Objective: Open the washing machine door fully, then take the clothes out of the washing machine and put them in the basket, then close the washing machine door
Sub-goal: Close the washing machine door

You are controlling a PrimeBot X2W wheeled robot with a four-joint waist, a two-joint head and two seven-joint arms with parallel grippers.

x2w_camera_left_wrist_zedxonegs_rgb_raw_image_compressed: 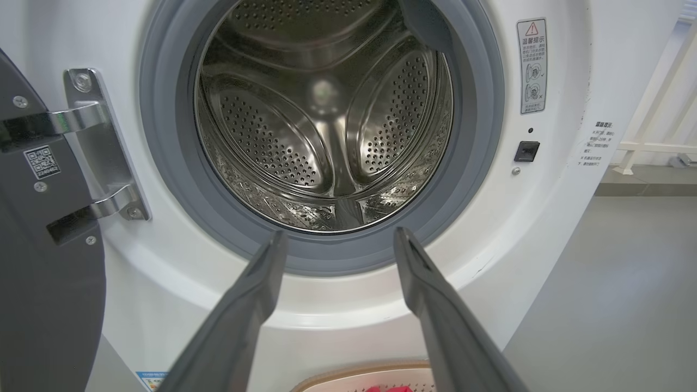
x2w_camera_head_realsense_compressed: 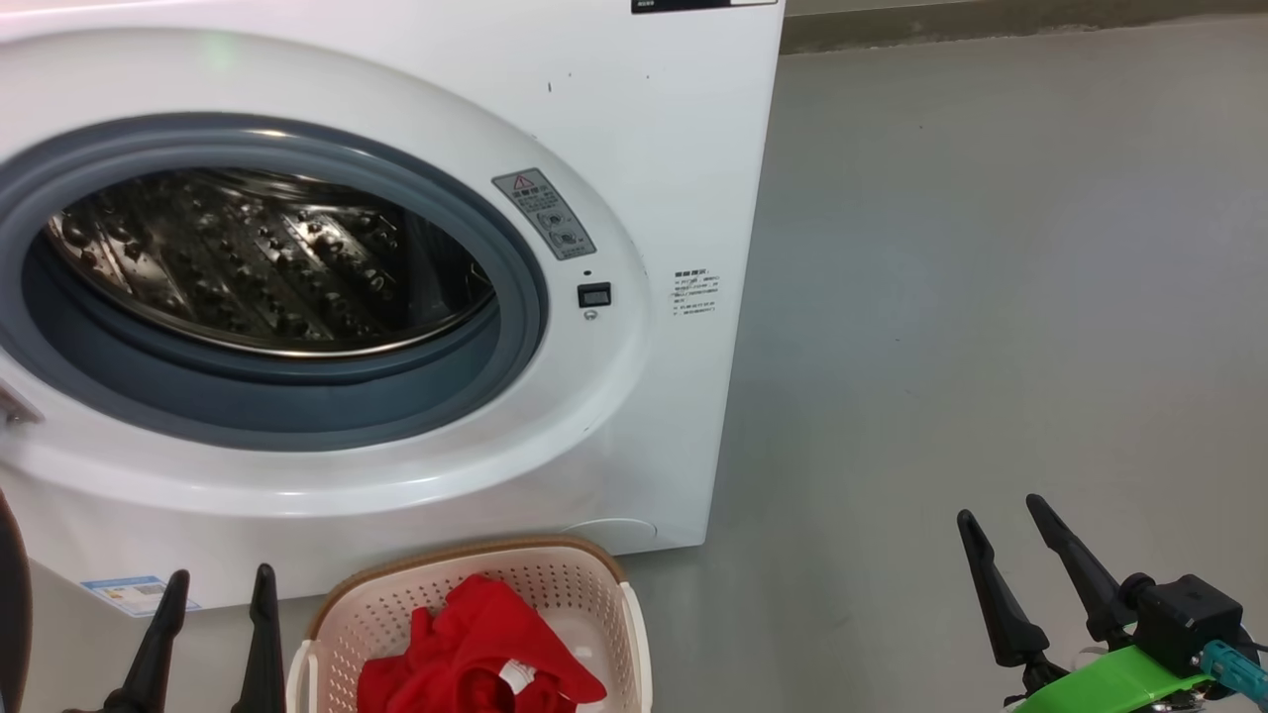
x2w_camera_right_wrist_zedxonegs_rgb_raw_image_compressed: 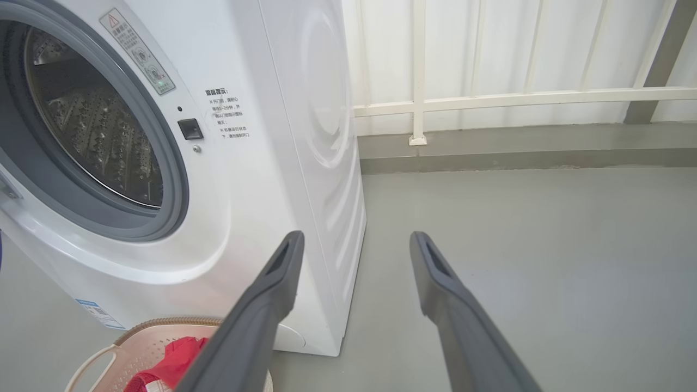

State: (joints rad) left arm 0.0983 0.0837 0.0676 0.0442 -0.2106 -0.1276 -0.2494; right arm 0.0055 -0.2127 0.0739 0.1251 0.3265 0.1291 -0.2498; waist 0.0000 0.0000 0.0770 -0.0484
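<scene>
Head view: the left gripper [x2w_camera_head_realsense_compressed: 222,572], long dark fingers spread apart and empty, stands just left of the small cream-white perforated plastic basket [x2w_camera_head_realsense_compressed: 555,548] holding the bright red clothes [x2w_camera_head_realsense_compressed: 475,644]; the right gripper [x2w_camera_head_realsense_compressed: 1001,507], likewise spread and empty, hangs well to the basket's right

Left wrist view: ahead of the fingers lies the big white washing machine [x2w_camera_left_wrist_zedxonegs_rgb_raw_image_compressed: 544,228] with its perforated steel drum [x2w_camera_left_wrist_zedxonegs_rgb_raw_image_compressed: 326,136]; the dark grey washing machine door [x2w_camera_left_wrist_zedxonegs_rgb_raw_image_compressed: 49,283] stands swung open at their left

Right wrist view: the machine's corner sits just left of the fingers
</scene>
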